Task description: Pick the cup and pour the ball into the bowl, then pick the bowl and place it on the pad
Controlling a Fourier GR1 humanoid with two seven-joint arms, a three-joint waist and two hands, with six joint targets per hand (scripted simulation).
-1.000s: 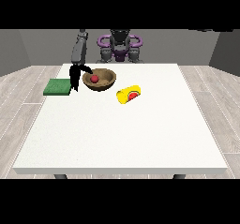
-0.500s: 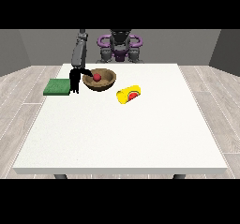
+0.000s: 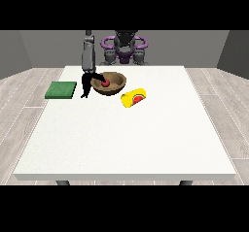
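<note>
1. Front view, table (image 3: 121, 139): you have a large white top, with the robot small at the far edge.
2. Front view, bowl (image 3: 110, 84): you find a brown wooden bowl on the table in the far left part of the view, upright.
3. Front view, ball (image 3: 105, 82): you see a red ball lying inside the bowl, towards its left side.
4. Front view, cup (image 3: 133, 97): a yellow cup lies on its side on the table just right of the bowl, the red print on its outside turned towards you; it is apart from the bowl.
5. Front view, pad (image 3: 61, 90): a green square pad lies flat at the table's left edge, left of the bowl.
6. Front view, hand at the view's left (image 3: 89, 84): it hangs between pad and bowl at the bowl's left rim, with a dark digit reaching over the rim towards the ball. You cannot tell whether it is clamped on the rim.
7. Front view, other hand: not visible to you.
</note>
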